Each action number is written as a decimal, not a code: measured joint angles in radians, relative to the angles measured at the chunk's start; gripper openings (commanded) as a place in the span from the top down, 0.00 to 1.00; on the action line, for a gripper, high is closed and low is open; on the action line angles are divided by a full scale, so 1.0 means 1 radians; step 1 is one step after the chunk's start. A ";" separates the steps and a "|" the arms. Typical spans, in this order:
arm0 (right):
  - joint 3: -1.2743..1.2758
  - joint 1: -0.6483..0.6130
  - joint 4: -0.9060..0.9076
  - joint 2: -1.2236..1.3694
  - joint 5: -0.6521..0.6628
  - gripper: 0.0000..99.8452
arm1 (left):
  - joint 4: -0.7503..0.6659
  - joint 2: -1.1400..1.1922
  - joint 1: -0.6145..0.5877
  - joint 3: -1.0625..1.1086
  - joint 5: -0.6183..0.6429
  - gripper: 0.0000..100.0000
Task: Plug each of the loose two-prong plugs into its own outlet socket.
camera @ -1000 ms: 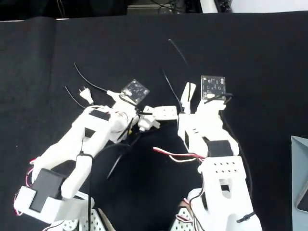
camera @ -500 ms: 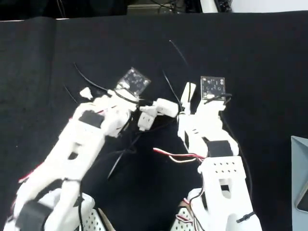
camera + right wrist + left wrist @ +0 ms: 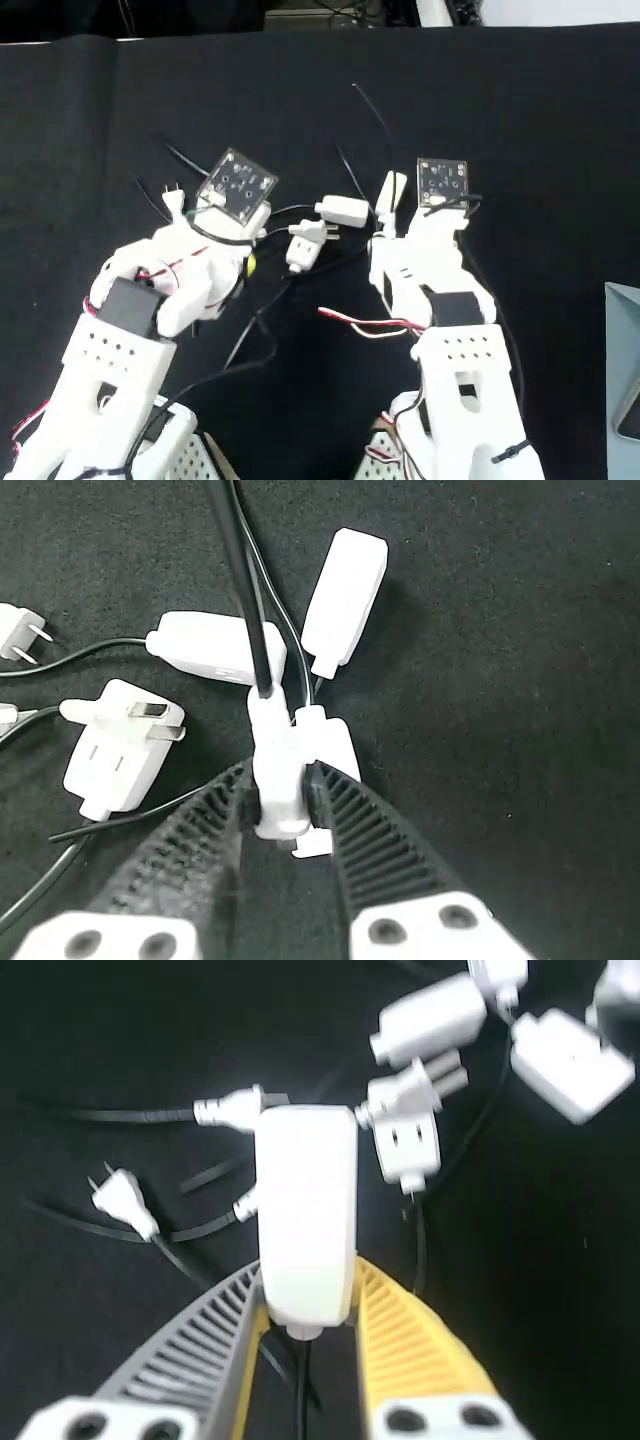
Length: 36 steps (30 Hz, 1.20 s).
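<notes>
L gripper clamps our socket block, R gripper clamps a corded plug; prob. we're steadying 2 halves to mate.

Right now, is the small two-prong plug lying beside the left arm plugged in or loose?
Loose. The two-prong plug lies on the black cloth with both prongs bare, touching no socket.

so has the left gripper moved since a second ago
Yes: in the high view the left gripper has swung left, away from the still right arm.
</notes>
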 measured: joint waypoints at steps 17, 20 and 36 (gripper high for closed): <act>0.021 0.000 -0.002 0.000 0.000 0.99 | -0.264 -0.006 -0.002 0.488 0.000 0.74; 0.021 0.000 -0.002 0.000 0.000 0.99 | -0.265 -0.018 -0.009 0.491 0.002 0.74; 0.021 0.000 -0.002 0.000 0.000 0.99 | -0.425 -0.018 -0.255 0.489 0.002 0.74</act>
